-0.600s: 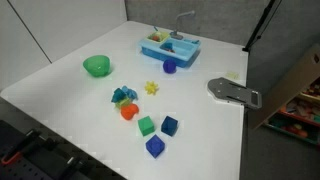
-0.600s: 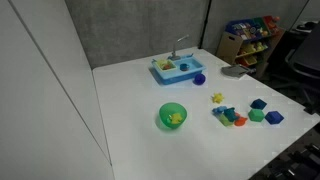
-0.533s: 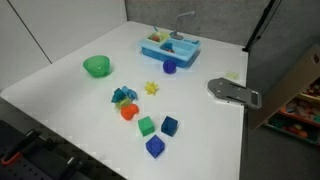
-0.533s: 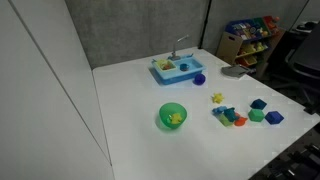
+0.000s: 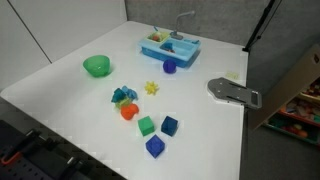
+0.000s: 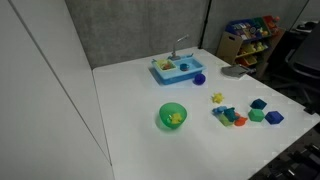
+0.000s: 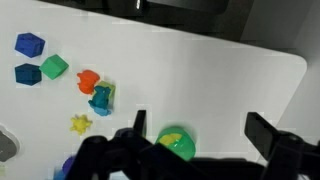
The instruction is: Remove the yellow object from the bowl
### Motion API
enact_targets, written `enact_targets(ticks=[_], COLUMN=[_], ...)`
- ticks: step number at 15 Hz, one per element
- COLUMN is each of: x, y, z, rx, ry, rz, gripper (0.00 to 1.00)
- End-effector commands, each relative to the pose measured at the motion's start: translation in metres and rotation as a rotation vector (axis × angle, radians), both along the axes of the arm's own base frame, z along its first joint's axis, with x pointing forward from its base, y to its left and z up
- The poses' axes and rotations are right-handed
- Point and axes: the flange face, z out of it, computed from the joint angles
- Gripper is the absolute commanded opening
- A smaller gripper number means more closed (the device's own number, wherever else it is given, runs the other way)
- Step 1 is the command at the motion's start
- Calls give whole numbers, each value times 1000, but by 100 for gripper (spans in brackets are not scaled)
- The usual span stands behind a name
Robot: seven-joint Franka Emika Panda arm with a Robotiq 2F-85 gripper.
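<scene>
The bright green bowl [image 5: 96,66] stands on the white table, apart from the other toys. It shows in both exterior views. The yellow object [image 6: 176,118] lies inside the bowl [image 6: 166,113]. In the wrist view the bowl [image 7: 183,148] sits low in the picture with the yellow object [image 7: 170,137] in it. My gripper [image 7: 198,124] is open and empty, high above the table. The bowl lies below it, nearer the finger on the picture's left. The arm does not show in either exterior view.
A light blue toy sink [image 5: 168,46] stands at the table's back with a blue ball [image 5: 169,67] beside it. A yellow star [image 5: 152,88], an orange and teal cluster [image 5: 125,103], and green and blue blocks [image 5: 157,130] lie nearby. A grey flat tool [image 5: 232,91] lies at the edge.
</scene>
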Motion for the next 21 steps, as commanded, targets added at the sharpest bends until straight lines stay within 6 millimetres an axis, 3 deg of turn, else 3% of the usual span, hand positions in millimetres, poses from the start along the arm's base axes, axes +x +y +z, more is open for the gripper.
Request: enact_targets(ticks=[1,13,17,21], x=[37,203,248,282], y=[5,18,18,14], z=[3,-18,-32,-64], rx=[-7,51,72,95], ry=[-2,-36,-31,-21], rz=[-8,-20,-10,23], gripper=[100,100,100,100])
